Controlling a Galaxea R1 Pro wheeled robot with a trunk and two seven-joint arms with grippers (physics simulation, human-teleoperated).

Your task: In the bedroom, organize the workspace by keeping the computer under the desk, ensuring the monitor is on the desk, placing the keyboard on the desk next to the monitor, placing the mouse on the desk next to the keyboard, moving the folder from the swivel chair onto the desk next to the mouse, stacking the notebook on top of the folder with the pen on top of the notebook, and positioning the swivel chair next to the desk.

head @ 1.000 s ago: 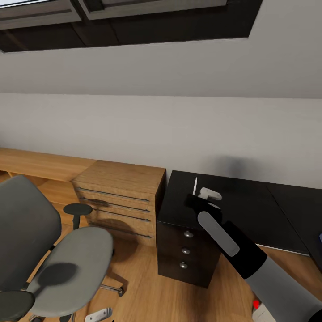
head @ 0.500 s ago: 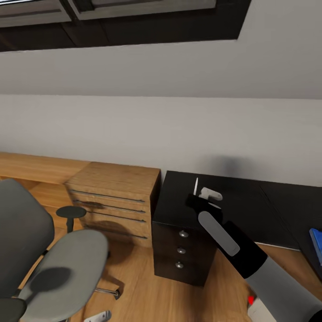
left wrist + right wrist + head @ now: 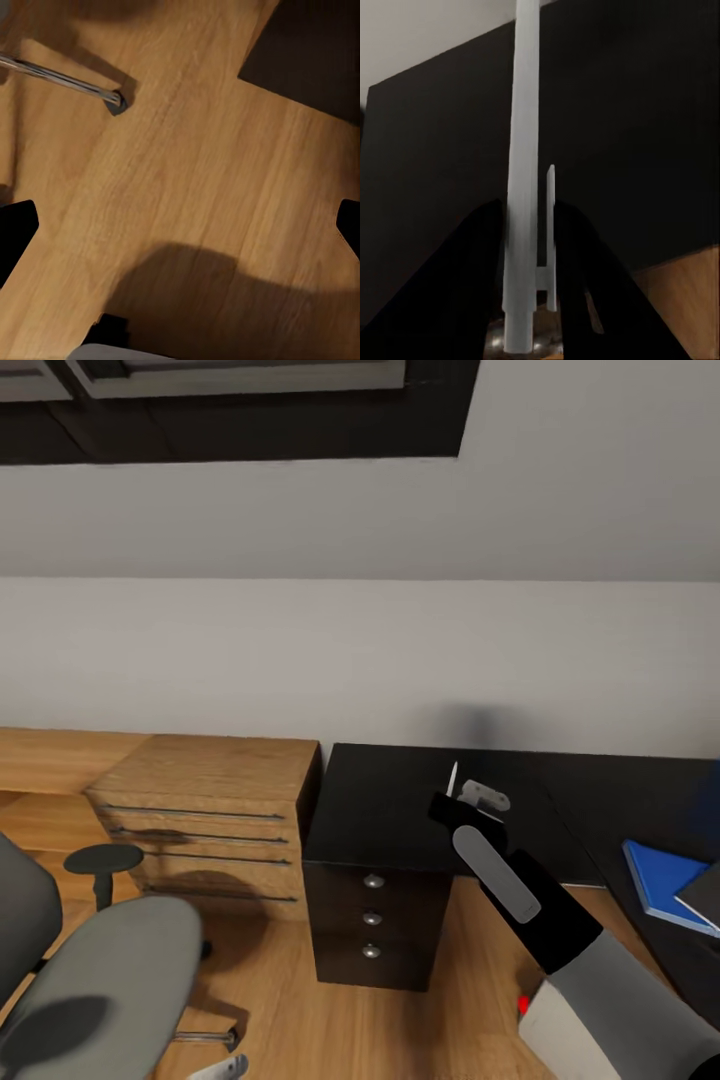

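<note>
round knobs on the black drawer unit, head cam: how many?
3, in a vertical row on the black drawer unit front: top, middle, bottom. None appear hidden.

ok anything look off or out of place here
Nothing spilled or damaged. The pen is clamped upright in the right gripper over the black desk, not yet on a notebook. A blue folder lies flat on the desk's right part.

pen (image 3: 523, 172): white, slim, standing upright, pinched in the right gripper (image 3: 462, 800) above the desk (image 3: 400, 810) | desk: black, sitting against the wall | folder (image 3: 665, 880): blue, lying flat on desk, probably under a dark notebook | swivel chair (image 3: 90, 980): grey, standing apart from desk
</note>
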